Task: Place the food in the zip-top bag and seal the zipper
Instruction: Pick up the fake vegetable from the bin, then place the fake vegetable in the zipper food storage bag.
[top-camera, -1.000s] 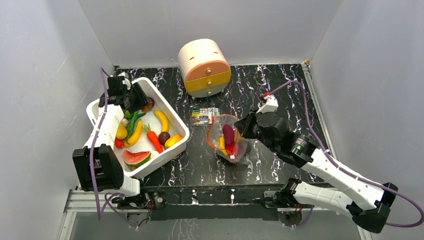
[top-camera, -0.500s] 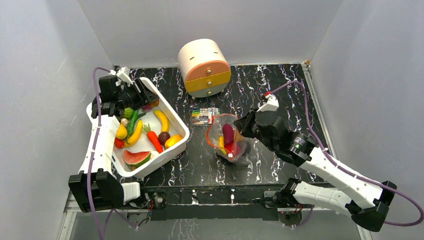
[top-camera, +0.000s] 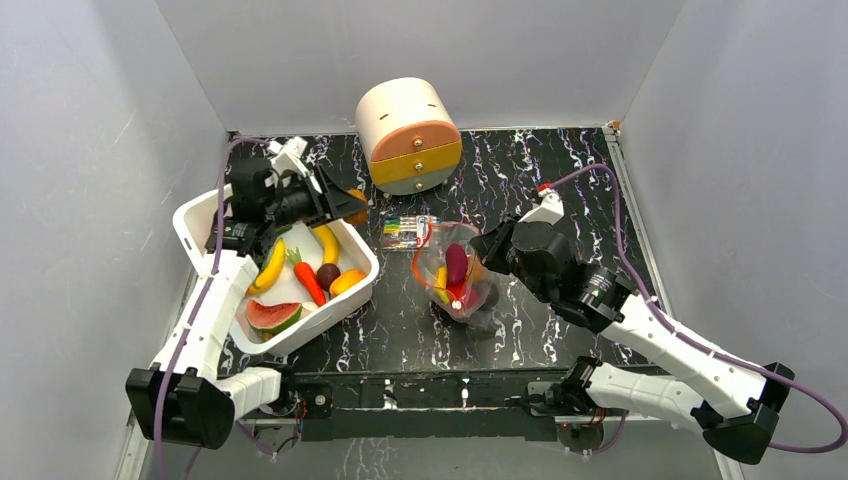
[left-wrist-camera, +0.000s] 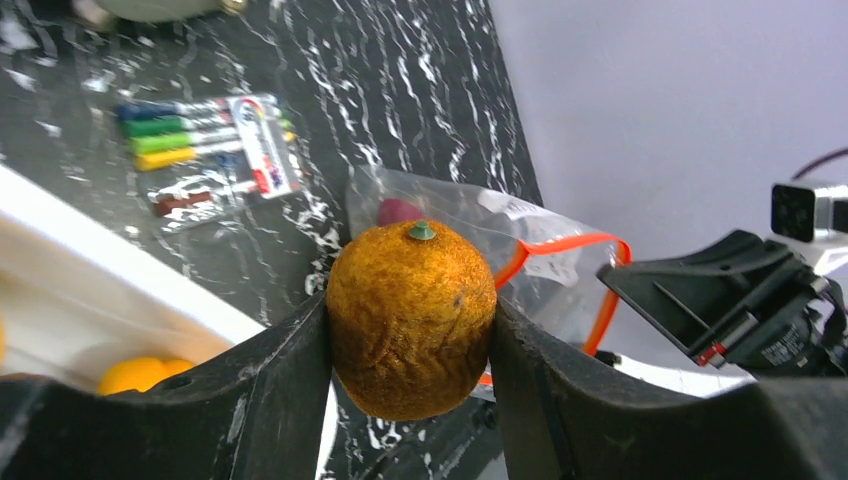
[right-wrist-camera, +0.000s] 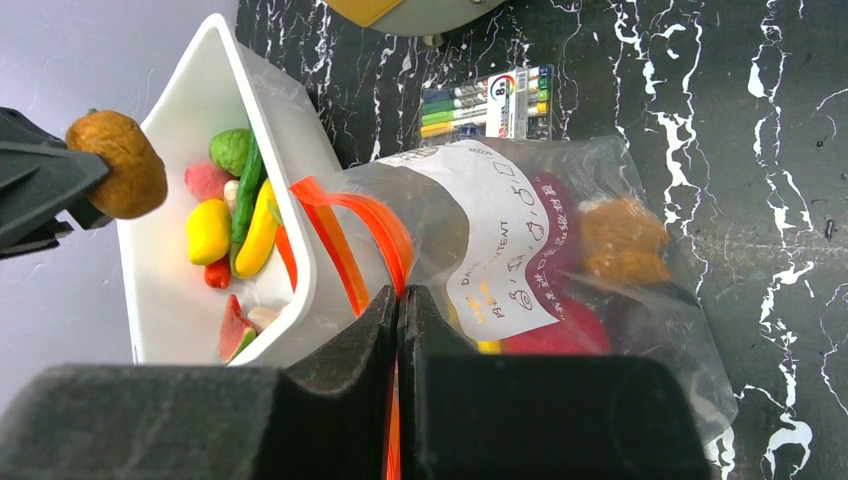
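Fingers (left-wrist-camera: 270, 380) of the left gripper (left-wrist-camera: 410, 335) are clamping one toy orange (left-wrist-camera: 411, 318) from both sides. They are holding it in the air above the far corner of the white bin (top-camera: 195, 215), on the side facing the bag. One zip-top bag (top-camera: 455, 280) is standing on the black marbled table (top-camera: 560, 170), to the right of the bin and apart from it, with its mouth opening upward. The right gripper (right-wrist-camera: 398, 300) is pinching the edge of the mouth at the red-orange zipper (right-wrist-camera: 345, 235), and its two fingers are pressing together on the plastic. Inside the bag one purple piece (top-camera: 456, 265), one brownish-orange piece (right-wrist-camera: 622, 240) and some red and yellow pieces are lying; their exact number I cannot tell. In the bin, the top view is showing two bananas (top-camera: 272, 265), one carrot (top-camera: 308, 283), one watermelon slice (top-camera: 272, 316), one dark round piece (top-camera: 327, 275) and one yellow-orange piece (top-camera: 347, 281). One pack of pens (top-camera: 408, 230) is lying just beyond the bag. One round cabinet (top-camera: 408, 135) with three drawers is standing at the far wall.
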